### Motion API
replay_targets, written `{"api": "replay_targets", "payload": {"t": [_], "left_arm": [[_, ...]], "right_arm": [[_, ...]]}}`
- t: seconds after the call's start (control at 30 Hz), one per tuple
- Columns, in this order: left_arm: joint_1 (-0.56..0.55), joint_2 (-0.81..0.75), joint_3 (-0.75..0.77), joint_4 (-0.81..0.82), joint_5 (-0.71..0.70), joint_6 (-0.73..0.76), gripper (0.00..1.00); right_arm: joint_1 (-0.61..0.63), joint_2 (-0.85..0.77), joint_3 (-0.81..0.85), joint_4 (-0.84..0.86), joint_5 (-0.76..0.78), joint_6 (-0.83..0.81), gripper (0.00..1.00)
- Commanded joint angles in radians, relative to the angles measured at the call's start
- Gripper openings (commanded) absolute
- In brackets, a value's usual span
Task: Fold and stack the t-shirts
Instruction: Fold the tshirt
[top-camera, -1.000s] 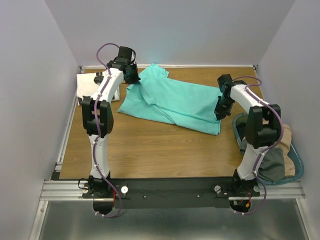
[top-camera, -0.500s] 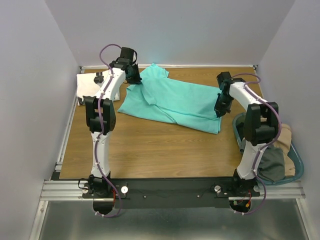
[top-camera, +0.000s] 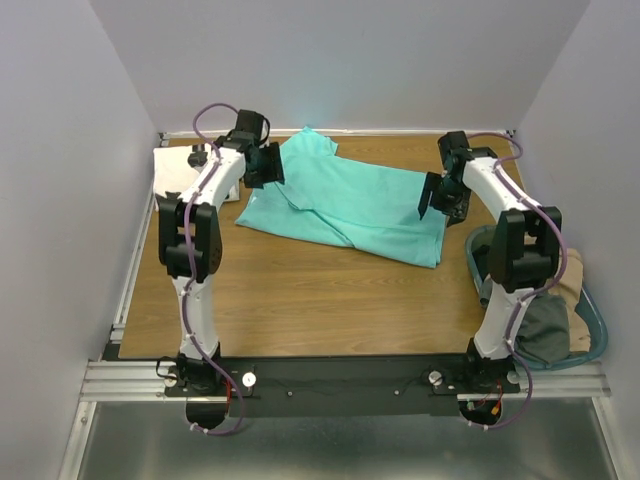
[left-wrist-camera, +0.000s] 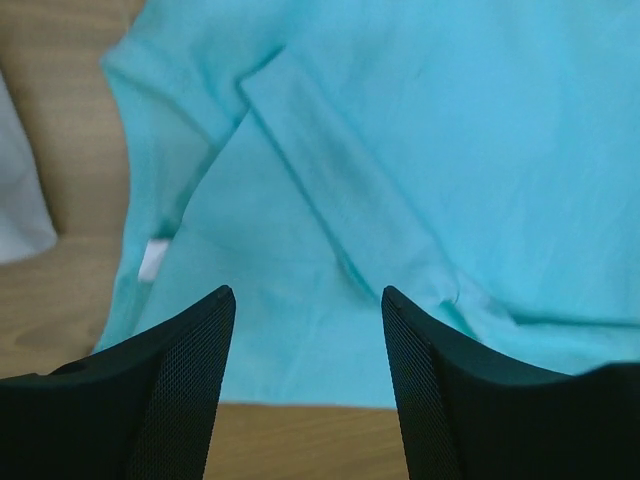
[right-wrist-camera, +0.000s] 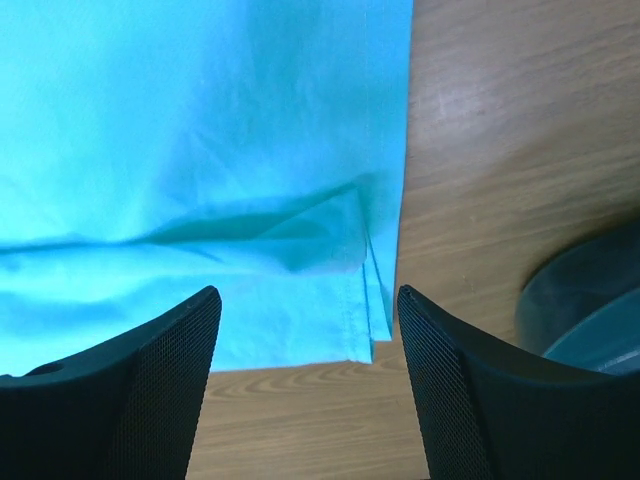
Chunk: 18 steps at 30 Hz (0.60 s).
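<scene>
The turquoise t-shirt (top-camera: 345, 200) lies partly folded across the back middle of the table, one sleeve folded over its body. My left gripper (top-camera: 266, 170) hovers open above its left end; in the left wrist view the shirt (left-wrist-camera: 450, 150) and its small white neck label (left-wrist-camera: 152, 258) show beyond the open gripper (left-wrist-camera: 305, 292), with nothing between the fingers (left-wrist-camera: 180, 390). Over the shirt's right hem corner (right-wrist-camera: 355, 300) my right gripper (top-camera: 433, 202) (right-wrist-camera: 307, 295) also stands open and empty. A folded white t-shirt (top-camera: 182, 172) rests at the back left corner.
A blue-rimmed basket (top-camera: 592, 318) with beige and grey clothes stands off the table's right side; its dark rim (right-wrist-camera: 585, 290) shows in the right wrist view. Walls close in the table at the back and on both sides.
Both grippers have opened and let go of the turquoise shirt. The left one has shifted slightly toward me, and the right one has lifted and swung back off the shirt's right edge.
</scene>
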<state>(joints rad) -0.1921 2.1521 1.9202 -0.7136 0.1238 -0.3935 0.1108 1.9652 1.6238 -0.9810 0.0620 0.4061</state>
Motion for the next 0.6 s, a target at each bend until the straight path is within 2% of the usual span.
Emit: {"api": "replay_targets", "payload": {"t": [0.0,0.07,0.27,0.57], "left_arm": [[0.005,-0.190,-0.224,0.040,-0.053,0.010,0.67],[0.011,-0.291,-0.339,0.075,-0.050,-0.010,0.66],[0.016,-0.374,-0.533,0.114,-0.041,-0.051,0.65],[0.022,-0.360,-0.638,0.157,-0.081,-0.085,0.65]], "right_arm": [[-0.002,-0.089,-0.085,0.002,-0.086,-0.055,0.78],[-0.002,-0.136,-0.163,0.018,-0.103,-0.059,0.76],[-0.002,-0.212,-0.301,0.065,-0.136,-0.067,0.70],[-0.002,-0.221,-0.393,0.102,-0.134,-0.062,0.66]]}}
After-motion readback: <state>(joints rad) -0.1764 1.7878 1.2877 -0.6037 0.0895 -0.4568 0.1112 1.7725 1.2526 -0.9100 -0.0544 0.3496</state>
